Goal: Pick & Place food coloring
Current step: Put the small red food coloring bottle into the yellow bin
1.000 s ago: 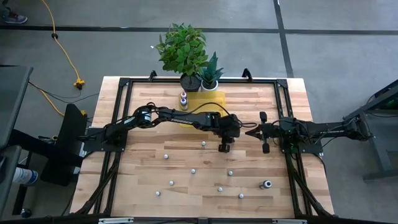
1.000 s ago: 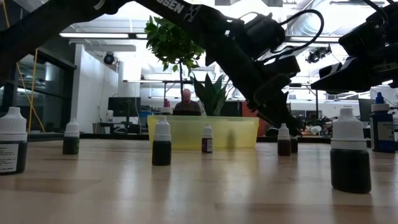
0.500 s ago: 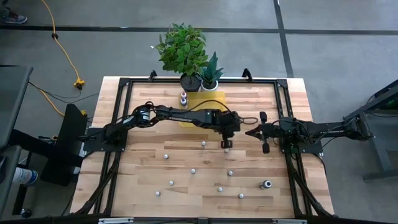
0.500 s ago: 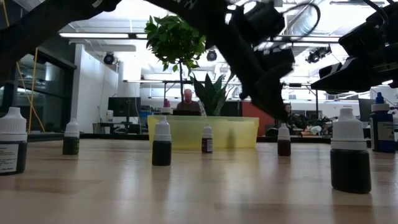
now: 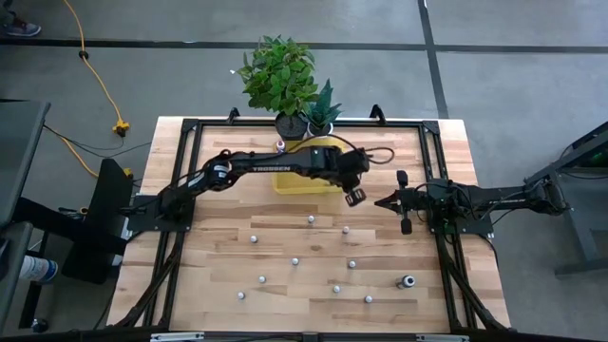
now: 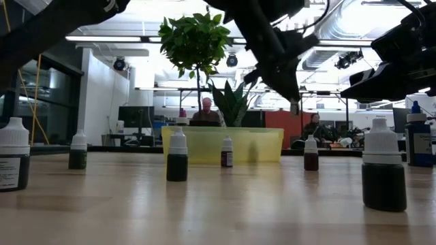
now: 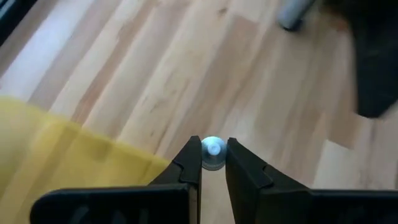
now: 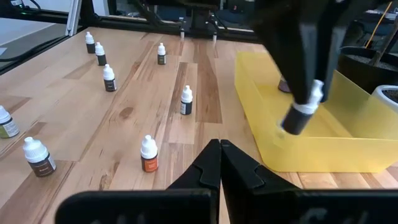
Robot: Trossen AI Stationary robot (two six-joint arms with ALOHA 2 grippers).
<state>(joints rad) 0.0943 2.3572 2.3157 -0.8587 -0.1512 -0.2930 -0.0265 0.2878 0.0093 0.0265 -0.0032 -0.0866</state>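
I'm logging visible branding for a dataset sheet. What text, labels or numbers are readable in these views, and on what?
"TROSSEN": white lettering on the left arm, high view.
Label on the bottle at the low view's left edge: print too small to read.
Label on the blue bottle at its right edge: unreadable.
Nothing else is legible.

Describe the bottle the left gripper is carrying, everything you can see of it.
The bottle is tiny, with a whitish cap and dark body, apparently plastic. It hangs tilted, pinched at the cap end between the fingers of the left gripper, lifted clear of the table beside the yellow tray. Nothing else touches it.
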